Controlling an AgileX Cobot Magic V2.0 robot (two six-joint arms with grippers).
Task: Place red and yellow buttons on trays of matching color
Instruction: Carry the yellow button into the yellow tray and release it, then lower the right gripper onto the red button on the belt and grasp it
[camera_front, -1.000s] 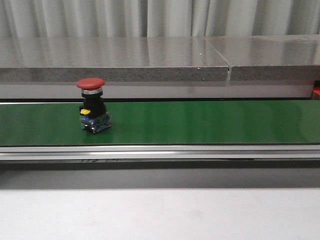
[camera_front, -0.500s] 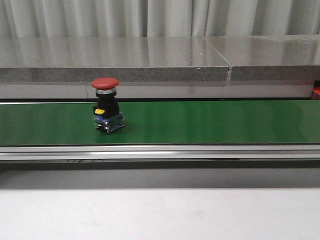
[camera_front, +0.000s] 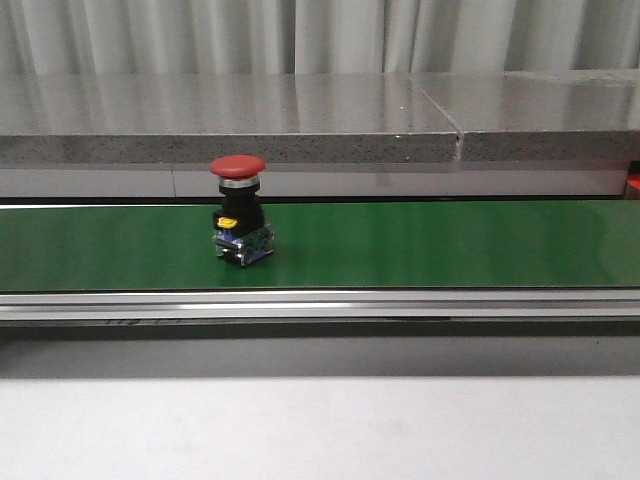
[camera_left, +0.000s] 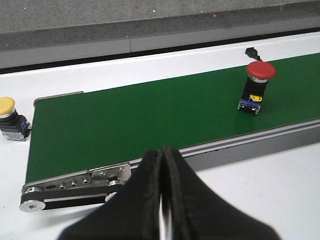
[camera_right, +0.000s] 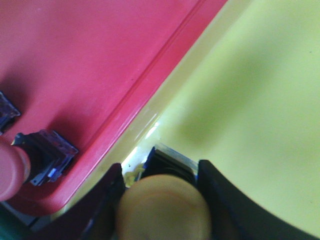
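We find a red-capped button standing upright on the green conveyor belt, cap up on its black body and contact block; judging by its position left of centre, it is on its way toward the pick-up end. A yellow-capped button sits off the belt's end on the white table, in the left wrist view, apparently waiting its turn.

The right gripper has its jaws pressed on either side of a second yellow button, held just above the yellow tray. We judge this a placement in hand: the colour matches, and the button hangs near the tray's edge next to the red tray. A red button already lies in that red tray, so part of the sorting is done.

The left gripper has its fingers pressed together with nothing between them, hanging over the table near the belt's roller end, well apart from both buttons there.
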